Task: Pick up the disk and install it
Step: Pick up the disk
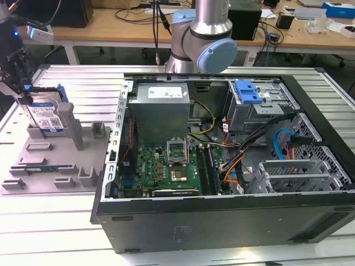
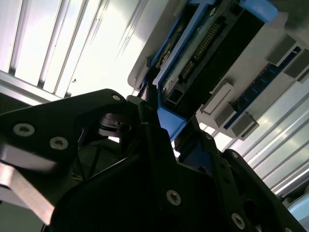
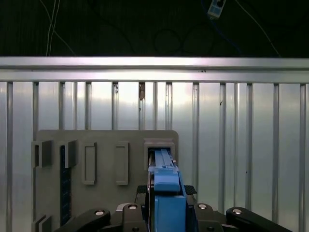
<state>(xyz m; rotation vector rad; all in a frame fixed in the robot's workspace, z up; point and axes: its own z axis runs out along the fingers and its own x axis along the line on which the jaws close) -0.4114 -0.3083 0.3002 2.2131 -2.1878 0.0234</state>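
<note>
**A:** Over at the bench (image 1: pixel 55 233) edge on the exterior view's left, what is the gripper (image 1: pixel 23 94) doing?

**B:** It is clamping the disk (image 1: pixel 47 117). In the first wrist view its fingers (image 3: pixel 189 191) are pressing on both sides of the blue carrier.

**A:** Where is the disk sitting?

**B:** It is standing on edge in a slot at the far corner of the grey holder (image 1: pixel 50 166), and its white-and-blue label is showing in the exterior view.

**A:** And the holder?

**B:** It is lying flat on the bench, just beside the open case (image 1: pixel 222 221). The arm (image 1: pixel 202 39) is standing at the bench's far edge, behind the case.
</note>
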